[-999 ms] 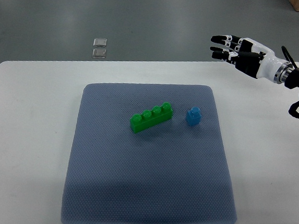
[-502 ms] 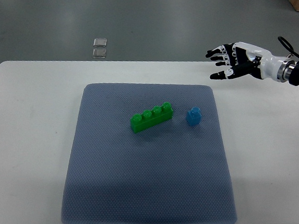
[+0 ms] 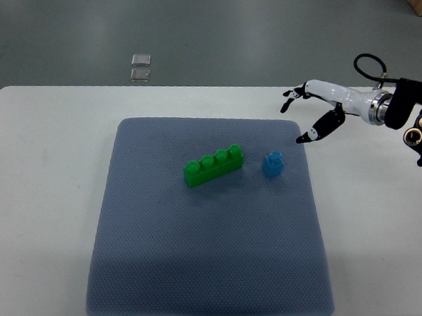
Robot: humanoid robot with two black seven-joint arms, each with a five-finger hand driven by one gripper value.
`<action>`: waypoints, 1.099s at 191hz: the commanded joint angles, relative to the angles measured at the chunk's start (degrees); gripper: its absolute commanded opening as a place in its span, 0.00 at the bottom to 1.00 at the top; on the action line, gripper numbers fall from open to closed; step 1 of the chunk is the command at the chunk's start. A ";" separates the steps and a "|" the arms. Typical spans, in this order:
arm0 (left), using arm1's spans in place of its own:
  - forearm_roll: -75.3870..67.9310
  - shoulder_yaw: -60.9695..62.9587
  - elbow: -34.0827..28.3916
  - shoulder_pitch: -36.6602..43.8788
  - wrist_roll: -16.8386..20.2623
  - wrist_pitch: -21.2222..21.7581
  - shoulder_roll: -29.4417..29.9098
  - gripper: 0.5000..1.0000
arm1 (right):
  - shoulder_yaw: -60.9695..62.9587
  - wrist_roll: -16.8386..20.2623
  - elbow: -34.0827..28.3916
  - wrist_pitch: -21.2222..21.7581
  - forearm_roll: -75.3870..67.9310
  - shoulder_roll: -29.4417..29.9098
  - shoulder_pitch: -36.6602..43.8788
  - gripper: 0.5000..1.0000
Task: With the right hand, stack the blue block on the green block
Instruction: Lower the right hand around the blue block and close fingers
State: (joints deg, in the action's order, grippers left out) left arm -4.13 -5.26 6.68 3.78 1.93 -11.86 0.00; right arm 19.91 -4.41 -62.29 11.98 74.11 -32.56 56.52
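Top view: right hand (image 3: 312,111), fingers spread and empty, poised above the mat's (image 3: 208,276) far right corner, presumably approaching. Blue block (image 3: 272,164) upright on mat, just right of green block (image 3: 212,165), both untouched.

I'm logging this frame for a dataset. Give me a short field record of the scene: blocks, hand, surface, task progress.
blue block: upright on the mat, right of the green block, apart from it
green block: four studs, lying diagonally on the mat
right hand: open, fingers spread, above the mat's far right corner, holding nothing
left hand: not in view
mat: blue-grey, on a white table
progress: blue block not yet grasped or stacked
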 commanded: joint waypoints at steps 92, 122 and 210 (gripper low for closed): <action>0.00 -0.01 0.00 0.00 0.00 0.00 0.00 1.00 | -9.53 0.37 0.42 -9.00 0.16 2.68 -0.27 0.82; 0.00 -0.01 0.00 0.00 0.00 0.00 0.00 1.00 | -9.53 1.60 2.26 -9.52 0.24 5.23 -1.15 0.81; 0.00 0.08 0.00 0.00 0.00 0.00 0.00 1.00 | -9.71 1.95 3.93 -10.05 0.33 6.98 -1.76 0.67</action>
State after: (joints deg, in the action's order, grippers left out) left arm -4.13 -5.26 6.68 3.78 1.92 -11.87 0.00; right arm 10.21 -2.47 -58.36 1.94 74.53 -25.95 54.71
